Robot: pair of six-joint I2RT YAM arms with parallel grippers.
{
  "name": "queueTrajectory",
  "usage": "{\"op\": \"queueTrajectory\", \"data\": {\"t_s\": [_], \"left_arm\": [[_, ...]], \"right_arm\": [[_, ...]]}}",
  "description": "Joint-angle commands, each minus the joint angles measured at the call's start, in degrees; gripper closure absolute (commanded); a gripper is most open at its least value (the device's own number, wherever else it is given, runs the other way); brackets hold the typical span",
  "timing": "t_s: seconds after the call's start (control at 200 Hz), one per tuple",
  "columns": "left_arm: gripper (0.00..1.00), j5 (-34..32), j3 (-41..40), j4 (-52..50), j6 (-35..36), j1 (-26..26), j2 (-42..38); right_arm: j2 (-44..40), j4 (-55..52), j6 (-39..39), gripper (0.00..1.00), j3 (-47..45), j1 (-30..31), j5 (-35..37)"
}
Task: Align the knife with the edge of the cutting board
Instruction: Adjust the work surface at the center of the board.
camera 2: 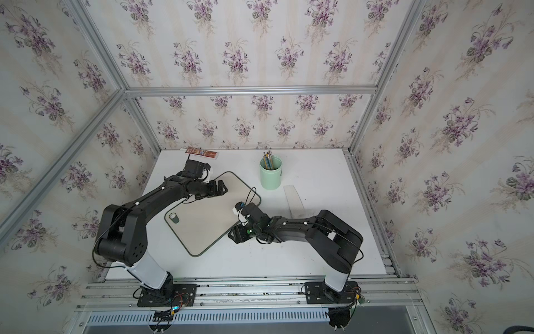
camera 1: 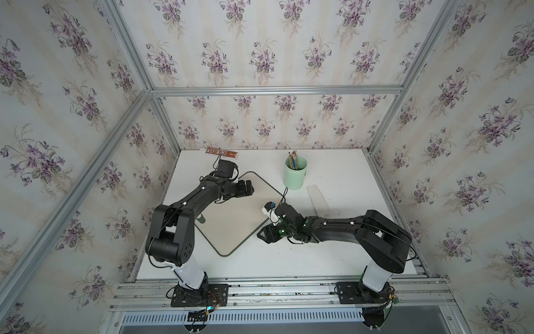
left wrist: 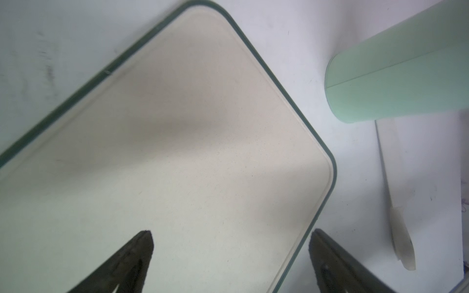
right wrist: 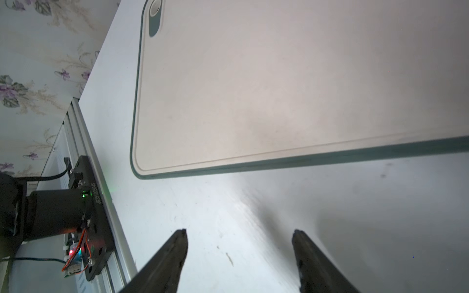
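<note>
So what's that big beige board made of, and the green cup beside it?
The large beige rectangular cutting board with its dark green rim looks like matte plastic or fibre composite: fine specks, no shine. The mint-green cylindrical cup looks like smooth satin plastic, with a thin moulded seam.

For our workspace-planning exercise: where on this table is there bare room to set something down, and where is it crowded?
Free: the near strip of the white table between the beige green-rimmed cutting board and the front rail; the far right corner beyond the flat white knife. Crowded: between board, mint-green pencil cup, knife and right gripper.
</note>
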Motion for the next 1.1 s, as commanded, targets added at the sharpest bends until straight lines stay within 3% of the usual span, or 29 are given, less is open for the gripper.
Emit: {"op": "queueTrajectory", "data": {"t_s": [0.0, 0.135, 0.245, 0.549, 0.679, 0.824, 1.094], "left_arm": [[0.01, -12.23, -3.08, -6.03, -5.43, 0.16, -6.90], [0.01, -22.35, -8.48, -17.09, -14.49, 0.23, -15.67], [0.01, -26.76, -13.97, -23.62, -20.43, 0.20, -19.80], [0.01, -24.98, -26.52, -27.73, -27.38, 0.20, -32.94], [0.01, -24.88, -30.28, -26.25, -28.83, 0.22, -37.88], [0.01, -22.02, -32.10, -23.61, -30.19, 1.19, -36.67], [0.01, -12.43, -33.86, -12.07, -25.82, 1.40, -26.42]], "right_arm": [[-0.57, -3.43, -1.72, 0.29, 0.58, -4.09, 2.02], [1.98, -6.81, -2.72, 0.26, 4.93, -9.93, 4.74], [6.23, -9.92, -3.50, 0.23, 11.09, -13.25, 9.00], [17.69, -16.45, -8.36, 0.19, 26.81, -16.69, 16.48], [20.60, -15.55, -9.04, 0.19, 29.27, -17.24, 12.40], [21.85, -14.91, -9.00, 0.19, 28.31, -17.13, 8.10], [20.05, -11.46, -7.42, 0.22, 21.99, -16.63, -0.15]]}}
